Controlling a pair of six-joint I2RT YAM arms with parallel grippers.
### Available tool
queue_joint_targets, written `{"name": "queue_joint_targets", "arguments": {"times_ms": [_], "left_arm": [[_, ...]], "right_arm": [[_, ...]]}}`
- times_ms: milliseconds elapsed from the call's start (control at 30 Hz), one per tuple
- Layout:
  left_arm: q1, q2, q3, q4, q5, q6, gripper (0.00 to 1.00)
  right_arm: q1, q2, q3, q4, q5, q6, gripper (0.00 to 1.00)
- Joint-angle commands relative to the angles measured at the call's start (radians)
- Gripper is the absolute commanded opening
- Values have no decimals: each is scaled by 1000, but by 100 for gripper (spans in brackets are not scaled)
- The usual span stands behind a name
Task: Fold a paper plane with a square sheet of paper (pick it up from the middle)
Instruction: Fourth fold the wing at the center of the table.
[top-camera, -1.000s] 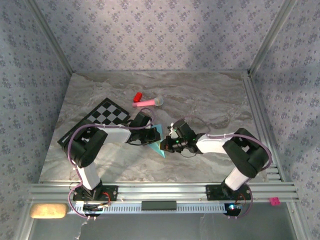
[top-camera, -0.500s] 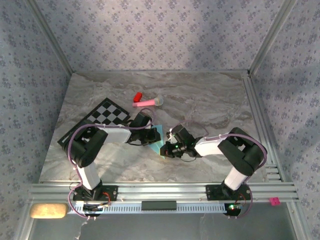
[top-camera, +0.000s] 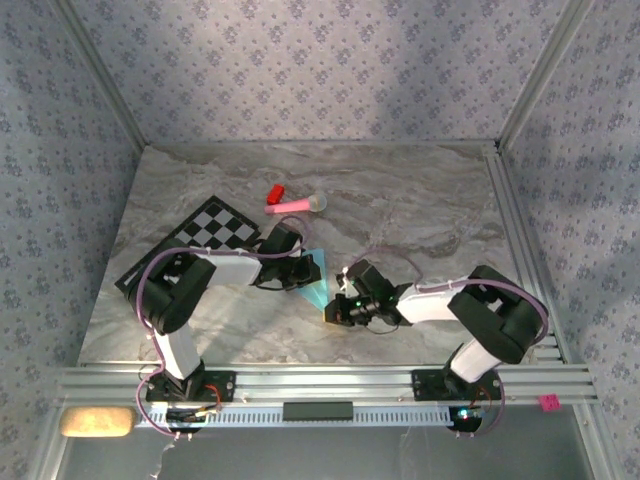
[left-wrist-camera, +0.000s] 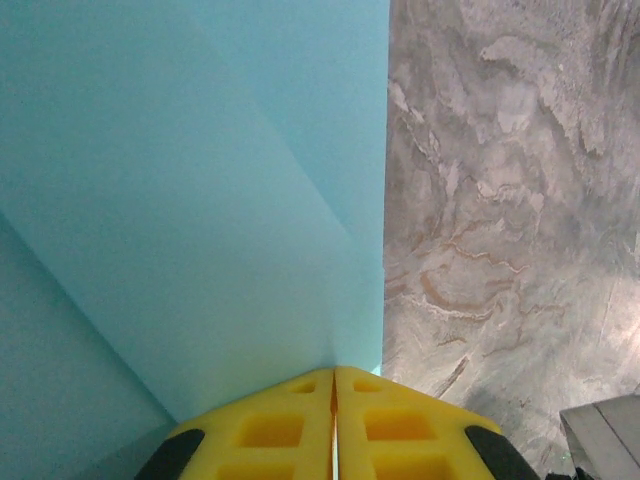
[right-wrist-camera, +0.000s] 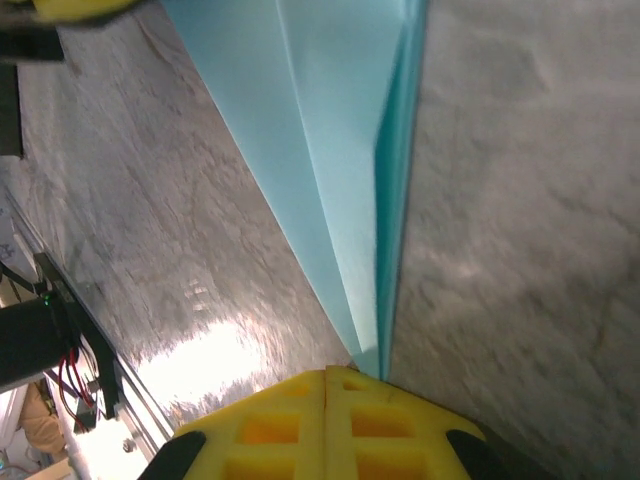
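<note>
The square sheet of paper (top-camera: 317, 285), thin and light blue, lies on the marble table folded into a slim pointed wedge with a long crease. My left gripper (top-camera: 300, 272) is shut, and its yellow fingertips (left-wrist-camera: 300, 400) press on the wide part of the paper (left-wrist-camera: 200, 200) near its straight edge. My right gripper (top-camera: 335, 311) is shut too. Its tips sit at the narrow near end of the paper (right-wrist-camera: 330, 150), where the layered folds run down to a point just ahead of the pads (right-wrist-camera: 290, 420).
A black-and-white checkered mat (top-camera: 215, 230) lies to the left behind the left arm. A pink stick toy (top-camera: 296, 205) and a small red block (top-camera: 274, 192) lie further back. Aluminium rails (top-camera: 520, 230) edge the table on the right and along the front.
My right gripper has slid along the paper toward the near edge, down to its pointed end. The left gripper has stayed in place on the paper.
</note>
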Motion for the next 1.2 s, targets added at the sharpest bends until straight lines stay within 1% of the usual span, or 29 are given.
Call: {"name": "queue_joint_targets", "arguments": {"times_ms": [0, 100, 167, 233, 300, 533, 700, 933, 1167], "left_arm": [[10, 21, -23, -10, -40, -10, 11], [11, 18, -30, -4, -42, -14, 10], [11, 17, -32, 1, -41, -17, 10], [7, 16, -31, 3, -43, -19, 11], [8, 16, -33, 5, -43, -21, 11], [2, 18, -33, 17, -42, -28, 11], [2, 18, -34, 16, -39, -27, 10], [1, 23, -29, 17, -37, -28, 11], [2, 9, -20, 8, -37, -18, 11]], "right_arm": [[5, -87, -9, -119, 20, 17, 1], [-23, -165, 35, -171, 32, -8, 1], [-48, -176, 66, -200, 36, -25, 1], [-70, -146, 111, -234, 44, -45, 0], [-82, -89, 157, -219, 25, -46, 0], [-79, 74, 256, -176, 49, -1, 0], [-86, 129, 260, -110, 44, 27, 0], [-92, 186, 268, -115, 41, 25, 0], [-90, 195, 160, -104, 57, 49, 0]]}}
